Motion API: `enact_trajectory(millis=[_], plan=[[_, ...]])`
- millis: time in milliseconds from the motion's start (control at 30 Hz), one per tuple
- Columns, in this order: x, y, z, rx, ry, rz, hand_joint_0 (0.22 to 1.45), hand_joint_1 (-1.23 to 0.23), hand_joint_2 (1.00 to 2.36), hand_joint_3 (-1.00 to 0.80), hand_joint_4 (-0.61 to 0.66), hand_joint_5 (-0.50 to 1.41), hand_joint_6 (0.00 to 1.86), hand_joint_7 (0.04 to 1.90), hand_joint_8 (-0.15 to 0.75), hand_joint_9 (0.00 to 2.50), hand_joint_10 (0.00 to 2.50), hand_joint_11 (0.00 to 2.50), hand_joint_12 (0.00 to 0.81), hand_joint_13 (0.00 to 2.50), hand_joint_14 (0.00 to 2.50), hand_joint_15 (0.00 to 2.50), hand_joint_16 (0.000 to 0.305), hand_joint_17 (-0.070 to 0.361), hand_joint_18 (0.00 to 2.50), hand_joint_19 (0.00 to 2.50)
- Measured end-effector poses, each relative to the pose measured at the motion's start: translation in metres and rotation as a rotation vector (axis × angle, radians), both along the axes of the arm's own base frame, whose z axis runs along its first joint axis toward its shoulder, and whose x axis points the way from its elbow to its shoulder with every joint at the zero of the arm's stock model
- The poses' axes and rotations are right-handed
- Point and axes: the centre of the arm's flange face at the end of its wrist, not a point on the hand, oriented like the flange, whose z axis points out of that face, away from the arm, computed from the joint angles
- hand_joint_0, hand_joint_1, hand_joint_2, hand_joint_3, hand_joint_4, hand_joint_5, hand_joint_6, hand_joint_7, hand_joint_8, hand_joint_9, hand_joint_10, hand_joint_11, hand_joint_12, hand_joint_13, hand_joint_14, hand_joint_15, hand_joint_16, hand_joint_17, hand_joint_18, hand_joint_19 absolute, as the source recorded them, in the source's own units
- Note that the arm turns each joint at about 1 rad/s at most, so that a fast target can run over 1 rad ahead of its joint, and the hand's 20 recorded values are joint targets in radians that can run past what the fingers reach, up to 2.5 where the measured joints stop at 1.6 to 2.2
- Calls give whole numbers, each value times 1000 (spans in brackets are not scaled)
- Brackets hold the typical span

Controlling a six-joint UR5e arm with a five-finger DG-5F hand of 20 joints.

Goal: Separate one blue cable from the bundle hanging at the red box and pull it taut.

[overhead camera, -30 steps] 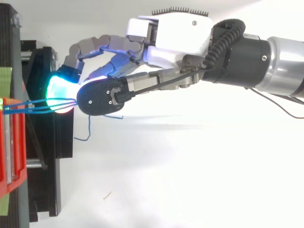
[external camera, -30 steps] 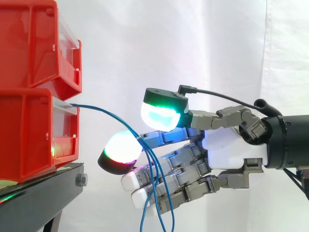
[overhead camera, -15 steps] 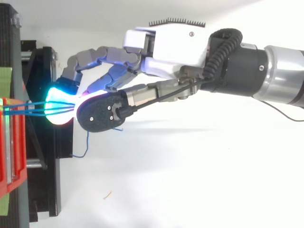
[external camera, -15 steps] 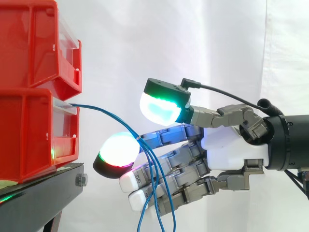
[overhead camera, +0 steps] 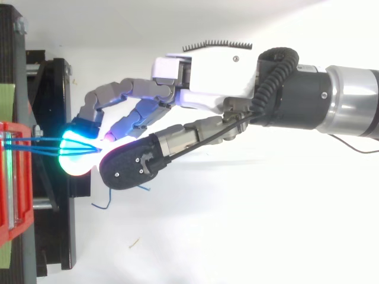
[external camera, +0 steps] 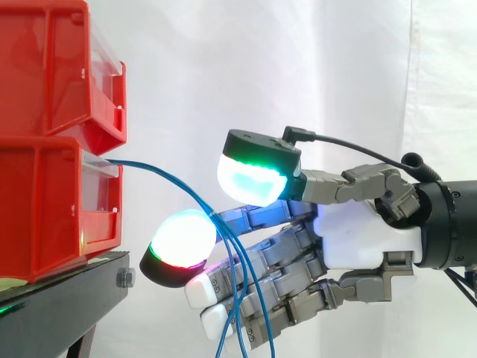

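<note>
2 red bins (external camera: 52, 201) stacked on 1 black stand (external camera: 59, 298). 3 blue cables (overhead camera: 44, 147) leave the lower bin's front, arc rt & drape over 1 finger (external camera: 253, 216) of the hand (external camera: 365, 239), ends hanging below. Fingers mostly straight, gripping nothing; thumb pad (external camera: 253, 179) just above cables.

Bright even light washes the white curtain (external camera: 313, 67), shadows faint.

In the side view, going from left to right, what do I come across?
red bins → blue cables → robot hand → arm
</note>
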Motion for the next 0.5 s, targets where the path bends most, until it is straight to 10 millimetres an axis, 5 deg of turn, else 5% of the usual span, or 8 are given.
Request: enact_trajectory(millis=[500], plan=[[-2, 4, -4, -1, 9, 24, 633, -548, 1006, -413, 288, -125, 503, 925, 277, 789, 5, 190, 314, 773, 10, 278, 41, 92, 675, 264]])
